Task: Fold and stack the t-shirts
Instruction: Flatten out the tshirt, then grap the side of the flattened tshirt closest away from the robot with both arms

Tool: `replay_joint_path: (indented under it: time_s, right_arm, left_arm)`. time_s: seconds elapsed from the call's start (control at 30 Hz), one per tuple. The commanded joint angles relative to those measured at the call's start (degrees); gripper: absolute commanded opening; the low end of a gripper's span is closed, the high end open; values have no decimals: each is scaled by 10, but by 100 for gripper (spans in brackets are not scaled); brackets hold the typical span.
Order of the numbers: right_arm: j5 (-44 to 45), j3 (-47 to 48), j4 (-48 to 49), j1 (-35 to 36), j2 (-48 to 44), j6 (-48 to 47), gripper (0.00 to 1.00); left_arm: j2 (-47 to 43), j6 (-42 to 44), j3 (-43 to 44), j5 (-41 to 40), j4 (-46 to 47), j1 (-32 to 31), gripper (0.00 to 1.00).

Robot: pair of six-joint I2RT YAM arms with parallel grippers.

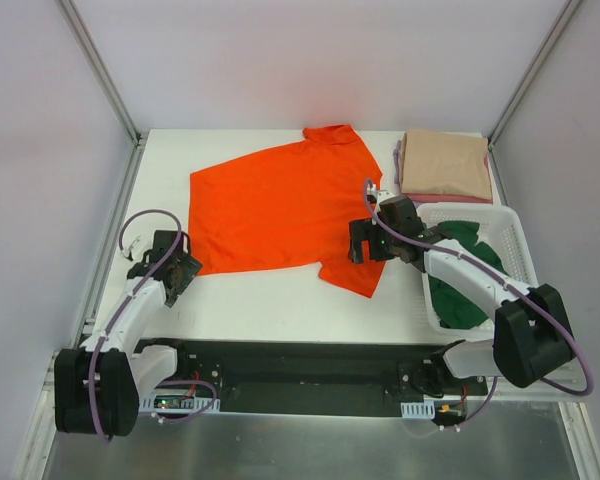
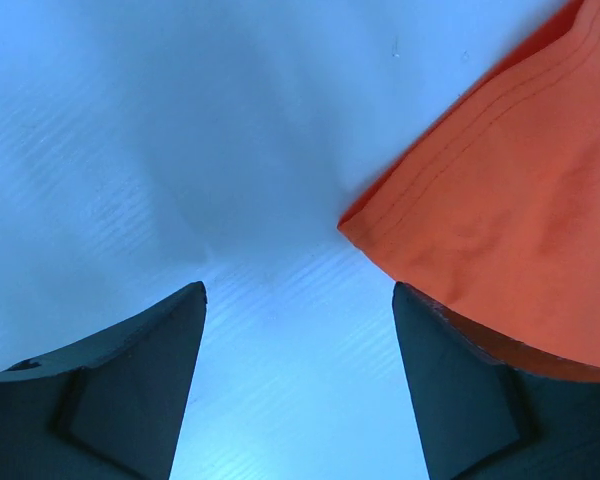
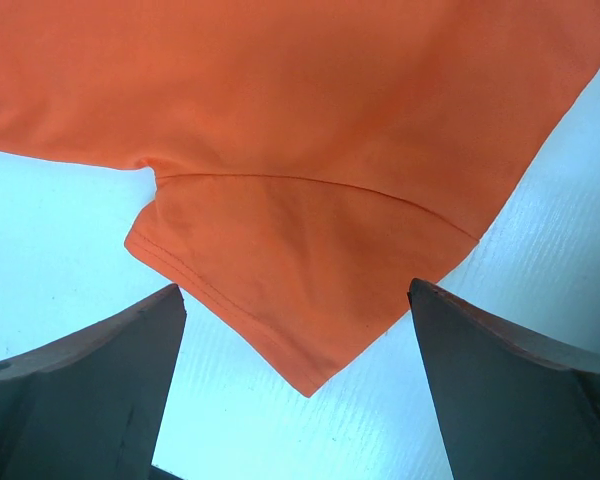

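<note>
1. Position: your orange shirt (image 1: 280,205) lies spread flat in the middle of the table (image 1: 260,310), not yet folded.
2. The left gripper (image 2: 300,300) sits low with its jaws apart, mostly over bare table. The hem corner (image 2: 355,222) is just beside one finger. If you close here, you may pinch nothing or only the top layer.
3. The right gripper (image 3: 300,330) also has its jaws apart and clamps nothing. The near sleeve (image 3: 300,290) points between its fingers. If you grab the tip alone, the sleeve will likely flip while the body stays put.
4. If you lift the two ends unevenly, the cloth could bunch and the fold run crooked.
5. The beige shirt (image 1: 443,163) lies folded at the far right. The basket (image 1: 515,235) holding the green shirt (image 1: 460,300) sits under your right arm, and a wide swing might catch its rim.
</note>
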Motion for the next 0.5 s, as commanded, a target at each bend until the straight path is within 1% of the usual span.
replay_joint_path:
  time_s: [0.0,0.07,0.13,0.23,0.3,0.47]
  right_arm:
    - [3,-1,24,4,-24,9,96]
    - [11,-3,20,6,-24,9,96]
    - [18,-4,17,7,-24,8,96]
    - [23,-5,16,7,-24,7,96]
    - [26,-4,15,8,-23,5,96]
    - [29,-1,13,9,-18,2,96]
  left_arm:
    - [44,-18,28,-12,15,9,69]
    - [72,-10,42,11,29,9,65]
    - [99,-6,58,25,36,10,55]
    - [127,-8,70,34,39,9,49]
    - [138,-9,71,42,42,9,42]
    - [160,-10,69,45,50,9,38]
